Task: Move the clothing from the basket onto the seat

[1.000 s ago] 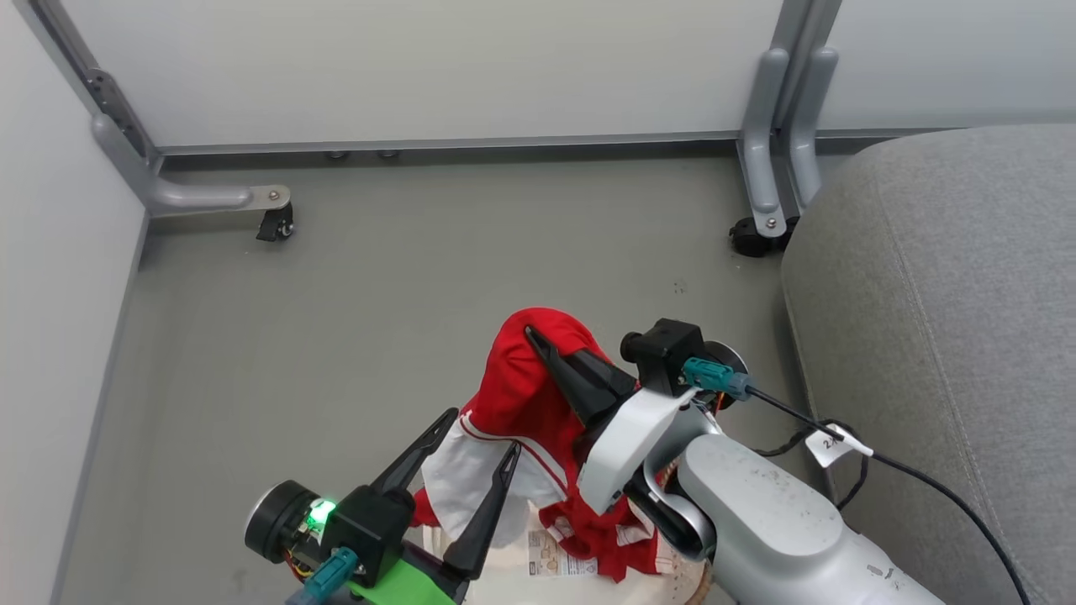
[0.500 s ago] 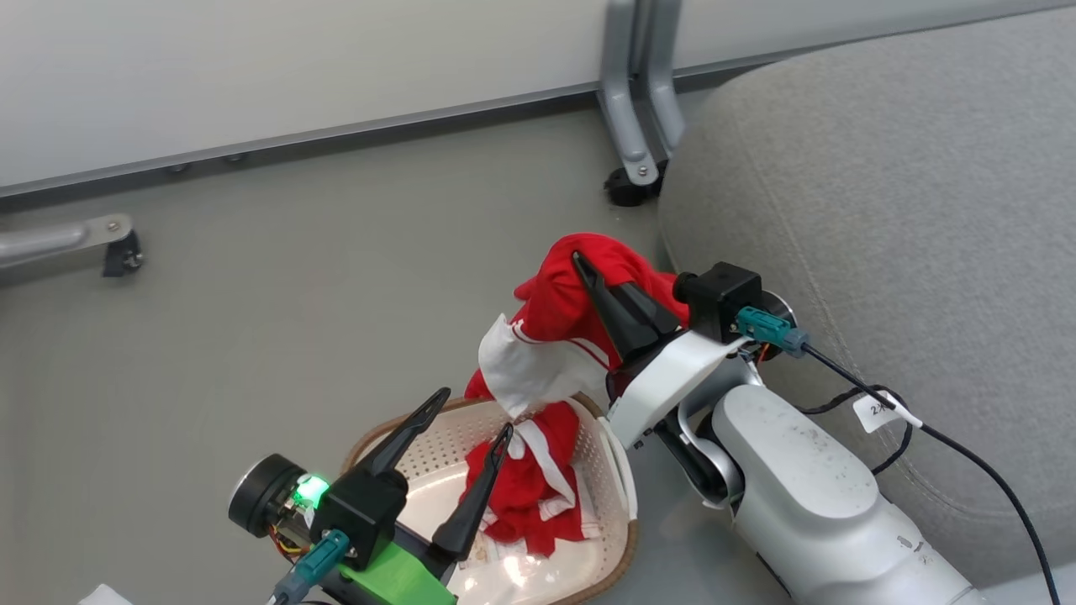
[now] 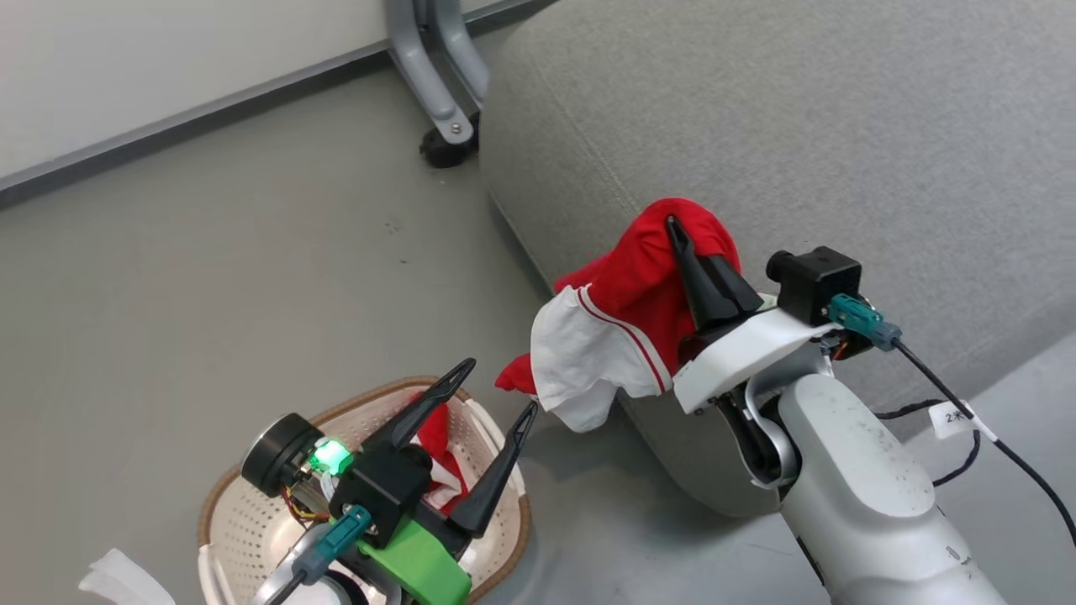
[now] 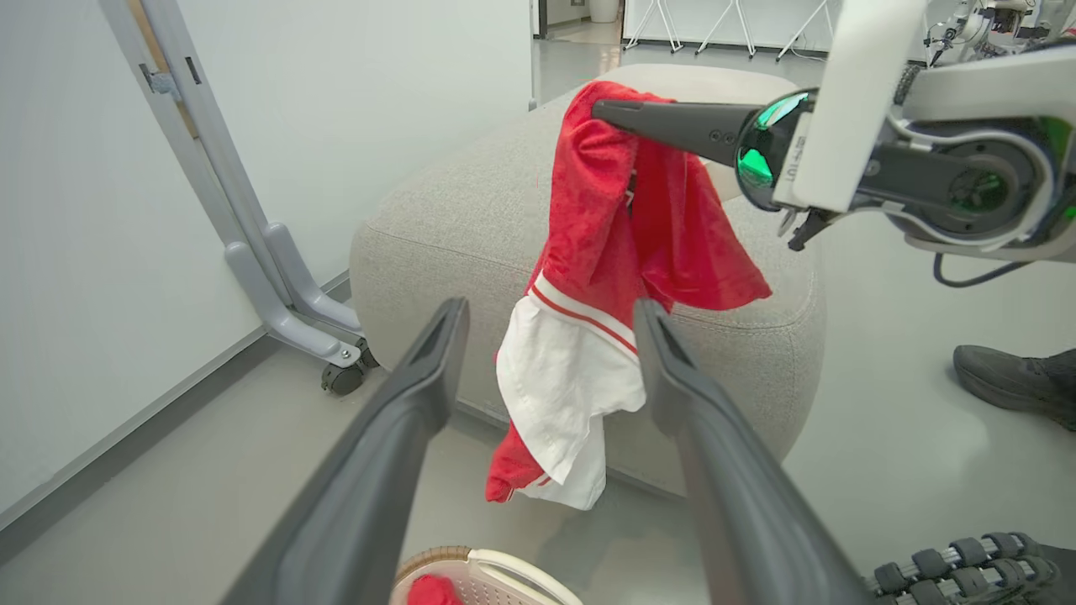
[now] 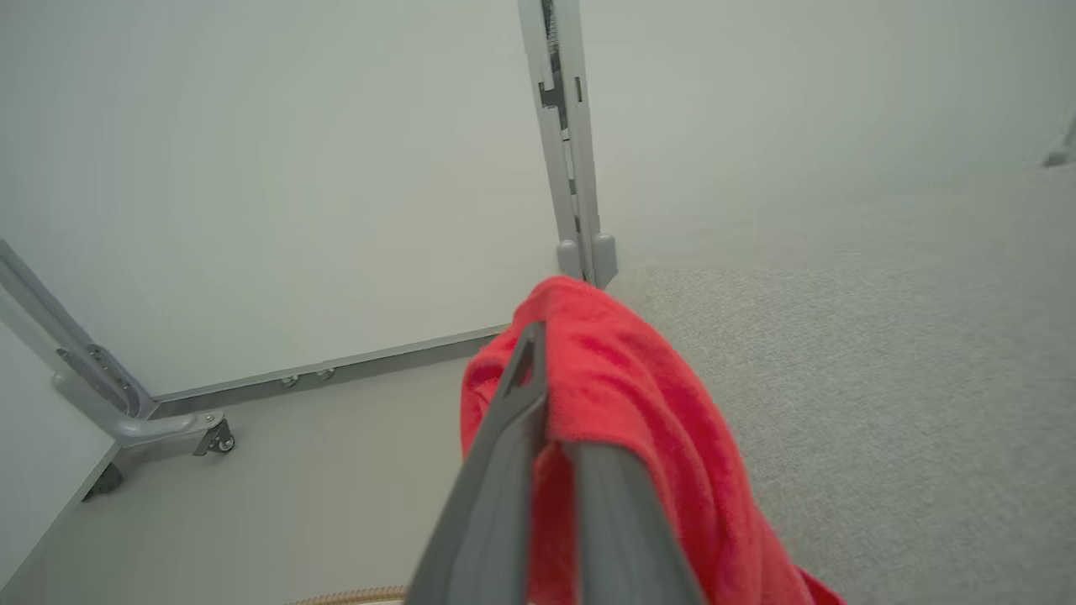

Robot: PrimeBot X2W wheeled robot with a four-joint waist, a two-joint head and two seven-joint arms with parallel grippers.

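Red garment [image 3: 632, 281] in right gripper [image 3: 673, 225] by seat [image 3: 799, 126]

The left gripper [image 4: 551, 307] has its fingers spread with nothing between them. Beyond it, the right gripper [image 4: 601, 109] holds a red garment [image 4: 605, 218] by its top. The garment, white at the bottom, hangs in front of the grey seat [image 4: 454, 210]. The basket [image 4: 492, 565] rim shows at the bottom edge.

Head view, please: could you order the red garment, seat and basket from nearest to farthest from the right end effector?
1. The red garment, clamped in the right end effector.
2. The seat, just beneath it.
3. The basket, on the floor at lower left.
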